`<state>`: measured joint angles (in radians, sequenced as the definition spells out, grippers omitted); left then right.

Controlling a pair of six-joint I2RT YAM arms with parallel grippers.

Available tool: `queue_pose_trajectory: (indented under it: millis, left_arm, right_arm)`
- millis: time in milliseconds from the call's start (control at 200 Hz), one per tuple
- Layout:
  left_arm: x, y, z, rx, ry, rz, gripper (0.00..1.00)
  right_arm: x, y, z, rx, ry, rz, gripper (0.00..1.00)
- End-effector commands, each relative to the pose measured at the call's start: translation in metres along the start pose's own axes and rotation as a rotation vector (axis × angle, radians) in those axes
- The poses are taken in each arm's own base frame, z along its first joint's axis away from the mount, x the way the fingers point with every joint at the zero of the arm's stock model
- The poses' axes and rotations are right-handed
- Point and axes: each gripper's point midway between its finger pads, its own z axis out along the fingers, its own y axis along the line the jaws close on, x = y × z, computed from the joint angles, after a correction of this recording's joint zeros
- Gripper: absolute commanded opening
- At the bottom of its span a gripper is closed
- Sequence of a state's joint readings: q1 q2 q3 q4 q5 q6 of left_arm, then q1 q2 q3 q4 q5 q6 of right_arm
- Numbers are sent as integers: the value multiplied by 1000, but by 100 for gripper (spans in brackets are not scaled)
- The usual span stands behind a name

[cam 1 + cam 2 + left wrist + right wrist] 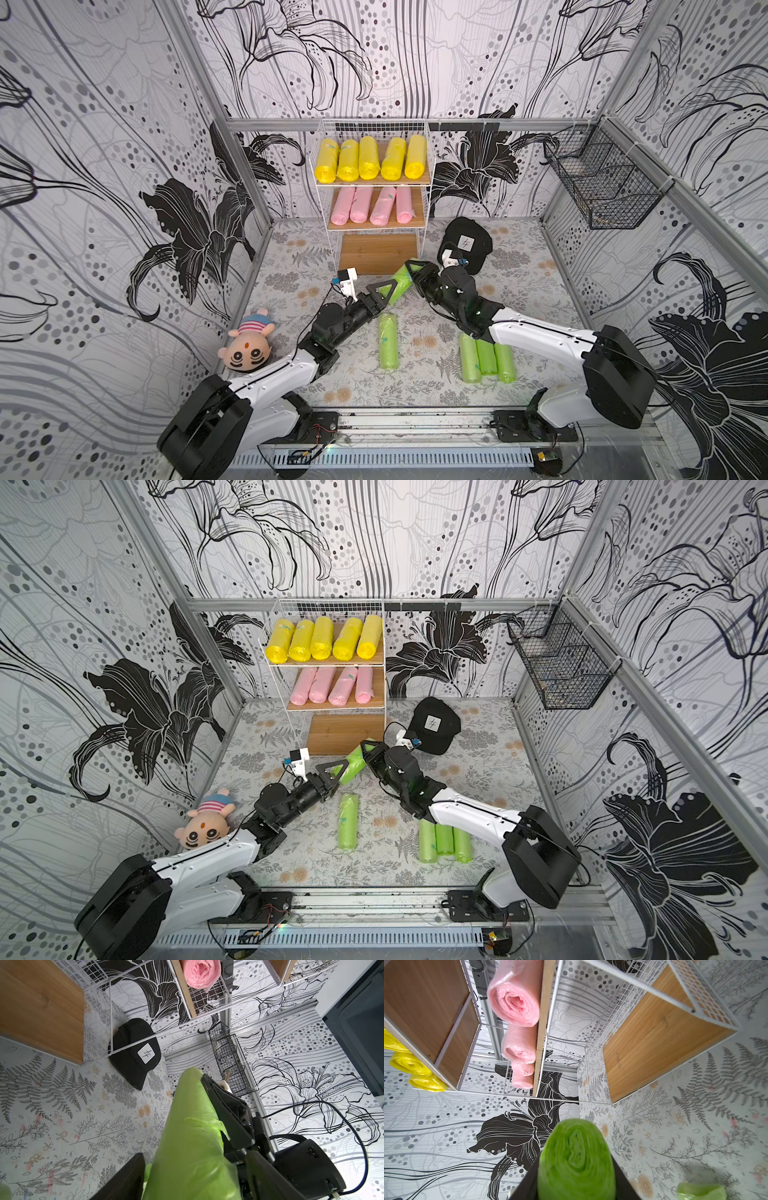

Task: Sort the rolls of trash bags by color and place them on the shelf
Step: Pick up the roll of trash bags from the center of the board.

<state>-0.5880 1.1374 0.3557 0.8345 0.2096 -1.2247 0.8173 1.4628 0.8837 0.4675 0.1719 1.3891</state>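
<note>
Just 5 o'clock off the shelf's [376, 253] bottom board, the green roll [401, 280] runs 7-to-1 o'clock, right jaws pinching its 1 end, left jaws straddling the 7 end, grip unclear.

Five yellow rolls [370, 160] line the top board of the shelf [376, 253], four pale pink rolls [374, 205] the middle one. The boards are light brown and the frame is white wire grid. The lifted roll [401, 278] is light green, as are the single roll [388, 343] at 6 o'clock of it and the three rolls [486, 357] at 5 o'clock. The table cover [540, 291] is pale grey with grey ferns and tan blossoms (a few pink smudges too). At 2 o'clock the cap [463, 245] is black with a white patch. At 8 o'clock the plush doll [247, 347] wears pink, blue and white stripes. The walls [104, 166] show black-and-white lilies with grey dots.
</note>
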Motion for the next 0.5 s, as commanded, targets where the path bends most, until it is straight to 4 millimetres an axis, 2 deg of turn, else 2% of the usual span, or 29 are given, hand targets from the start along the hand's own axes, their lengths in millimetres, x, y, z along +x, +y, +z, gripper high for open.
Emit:
queue_pose_trajectory:
  millis: [0, 220, 355, 406, 496]
  left_arm:
    - [-10, -15, 2, 61, -45, -8, 70]
    - [-6, -16, 9, 72, -14, -21, 52]
    - [-6, -11, 8, 73, -27, -47, 38]
    - [-8, -10, 7, 75, -39, -53, 33]
    - [-12, -5, 4, 62, -65, -55, 30]
  right_arm:
    - [-3, 39, 1, -123, 1, 54, 37]
    - [-5, 38, 0, -122, -10, 50, 37]
    - [-7, 36, 1, -115, -20, 40, 40]
    - [-8, 35, 1, -106, -23, 33, 44]
    - [-9, 27, 0, -59, -25, 16, 65]
